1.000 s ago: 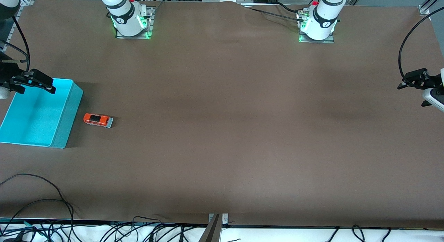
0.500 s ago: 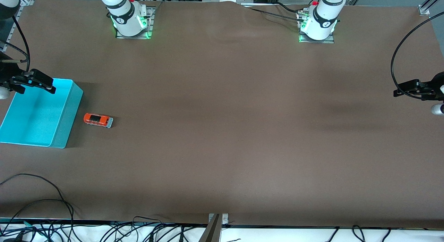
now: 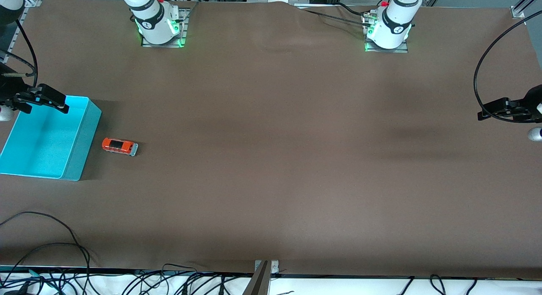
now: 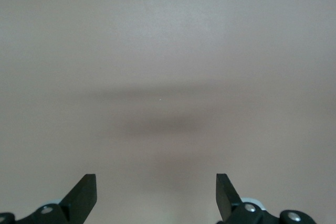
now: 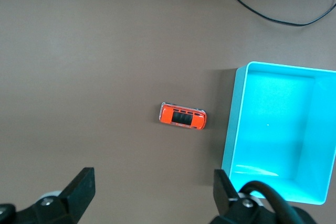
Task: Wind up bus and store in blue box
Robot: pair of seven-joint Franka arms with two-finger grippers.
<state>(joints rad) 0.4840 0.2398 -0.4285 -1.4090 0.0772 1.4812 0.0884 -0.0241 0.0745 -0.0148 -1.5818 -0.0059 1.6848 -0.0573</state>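
Note:
The small orange bus (image 3: 120, 146) stands on its wheels on the brown table, just beside the blue box (image 3: 82, 147) on the side toward the left arm's end. Nothing lies in the box. In the right wrist view the bus (image 5: 182, 115) and the blue box (image 5: 229, 129) lie ahead of the fingers, a short gap between them. My right gripper (image 3: 59, 104) hangs open in the air by the box's rim, nothing between its fingers. My left gripper (image 3: 489, 111) hovers open over bare table at the left arm's end. Its wrist view shows the gripper (image 4: 156, 182) above only tabletop.
Black cables (image 3: 51, 248) loop along the table edge nearest the front camera, and one (image 5: 273, 3) shows in the right wrist view. A cable (image 3: 482, 70) arcs above the left gripper. The two arm bases (image 3: 159, 28) stand on the table farthest from the front camera.
The left gripper has turned and shifted slightly lower and toward the table's middle in the front view. The right gripper, bus and box have not moved.

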